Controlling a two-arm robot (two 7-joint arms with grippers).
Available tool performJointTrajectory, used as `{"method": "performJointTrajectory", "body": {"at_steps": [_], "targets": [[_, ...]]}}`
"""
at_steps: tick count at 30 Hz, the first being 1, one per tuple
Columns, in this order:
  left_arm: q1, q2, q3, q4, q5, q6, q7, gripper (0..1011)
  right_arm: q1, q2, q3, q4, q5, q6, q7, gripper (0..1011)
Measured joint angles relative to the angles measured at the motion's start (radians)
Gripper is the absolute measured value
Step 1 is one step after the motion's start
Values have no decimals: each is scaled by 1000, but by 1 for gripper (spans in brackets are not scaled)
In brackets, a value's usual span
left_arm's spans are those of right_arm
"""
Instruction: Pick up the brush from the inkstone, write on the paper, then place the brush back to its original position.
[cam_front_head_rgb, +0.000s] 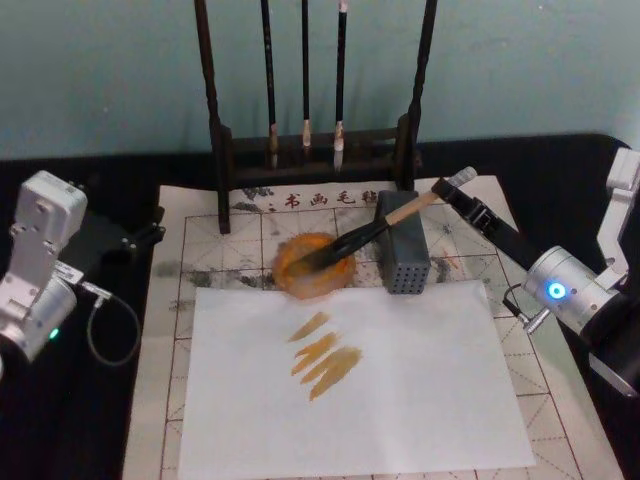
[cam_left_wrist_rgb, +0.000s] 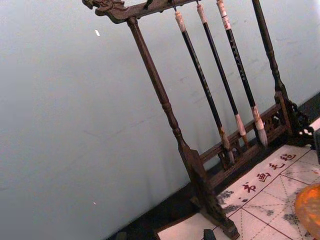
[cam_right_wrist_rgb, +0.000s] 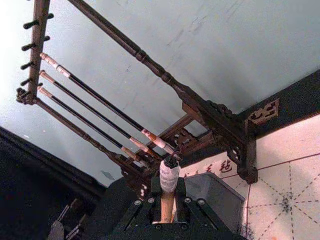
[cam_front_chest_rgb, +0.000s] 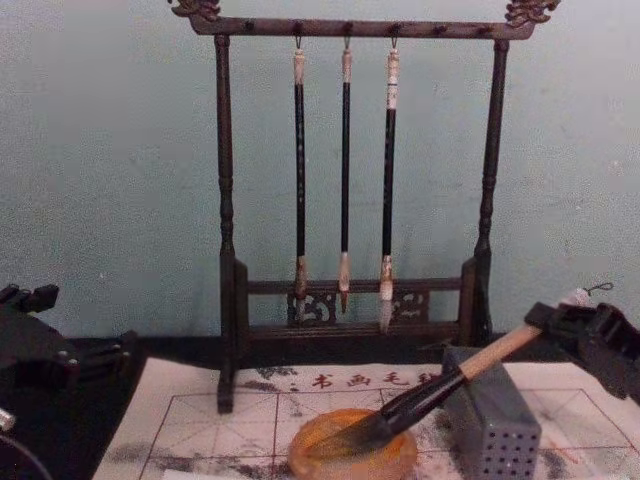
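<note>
Brush (cam_front_head_rgb: 375, 232) lies across inkstone (cam_front_head_rgb: 300, 285) rim, right gripper (cam_front_head_rgb: 442, 190) gripping its end.

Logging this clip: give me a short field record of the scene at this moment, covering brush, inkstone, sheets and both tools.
brush: bristles in the inkstone, handle slanting across the top of the grey perforated box
inkstone: orange dish on the red-grid sheet, in front of the brush rack
white sheet: lies on the red-grid sheet, orange strokes on it
right tool: at the brush's white-wrapped end
left tool: off to the left, apart from the brush
</note>
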Motion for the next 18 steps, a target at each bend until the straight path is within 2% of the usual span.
{"method": "performJointTrajectory", "body": {"at_steps": [7, 18], "targets": [[0, 0, 0, 0, 0, 0, 0, 1001, 0, 0, -1, 0, -1, 0, 0, 184], [0, 0, 0, 0, 0, 0, 0, 1001, 1, 0, -1, 0, -1, 0, 0, 487]]}}
